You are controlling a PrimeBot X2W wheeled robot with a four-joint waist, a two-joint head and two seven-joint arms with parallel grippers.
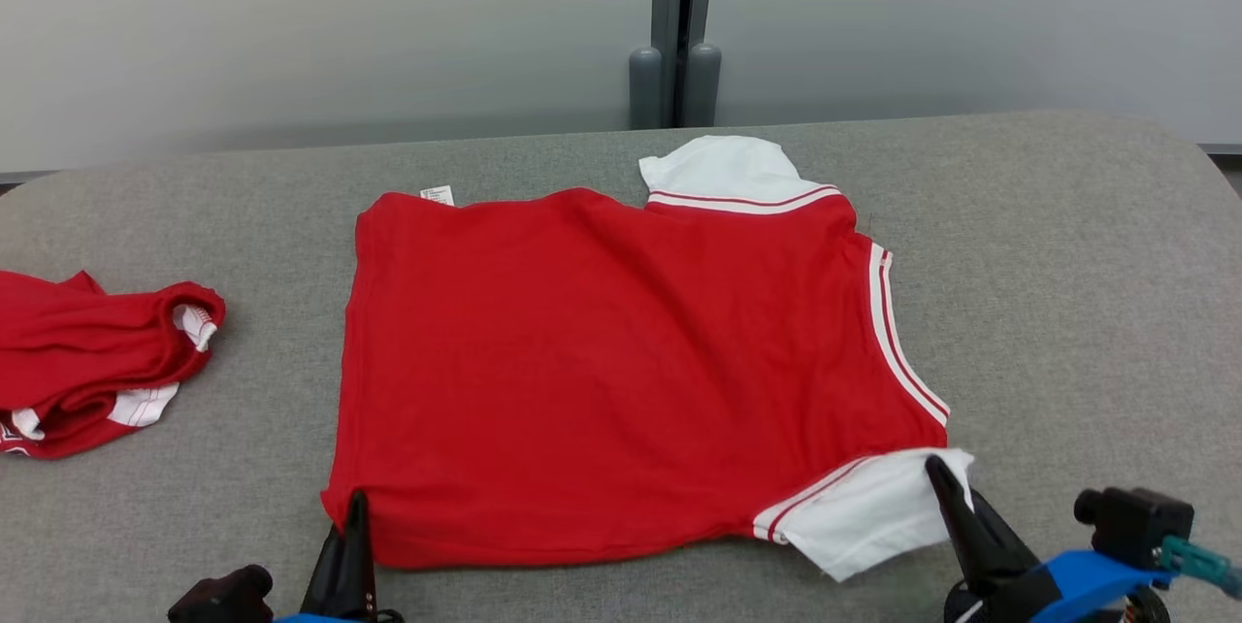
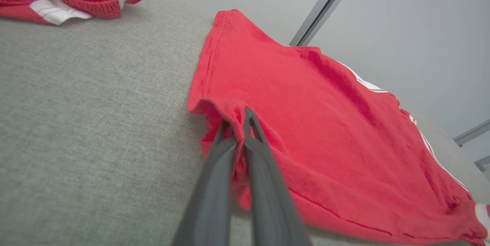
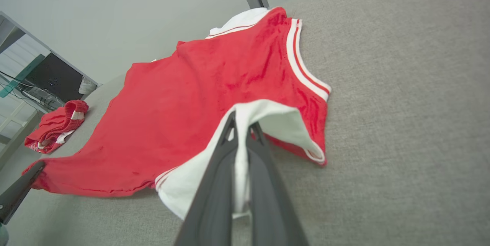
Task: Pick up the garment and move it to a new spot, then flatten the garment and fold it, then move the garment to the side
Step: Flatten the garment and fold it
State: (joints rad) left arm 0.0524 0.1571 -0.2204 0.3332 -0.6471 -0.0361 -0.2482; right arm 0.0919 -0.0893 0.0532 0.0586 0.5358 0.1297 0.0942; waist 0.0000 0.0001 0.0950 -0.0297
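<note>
The shirt [image 1: 621, 361] lies spread mid-table [image 1: 1067, 293], its near-left hem corner clamped by the left gripper [image 2: 237, 121] and its sleeve [image 3: 275, 117] by the right gripper [image 3: 242, 123]. Flattening is judged in hand; an even pull is called for next.

The shirt [image 1: 621, 361] covers the middle of the table [image 1: 1067, 293]. To its right, bare table runs wide to the edge. To its left, a bare strip separates it from the red pile [image 1: 87, 361], which blocks the far left. Behind it, a narrow bare band ends at the wall [image 1: 291, 21]; the post [image 1: 674, 21] stands just behind the far sleeve. The left gripper [image 1: 356, 499] and right gripper [image 1: 936, 468] occupy the two near corners, each clamped on cloth; the hem between them is unobstructed.
</note>
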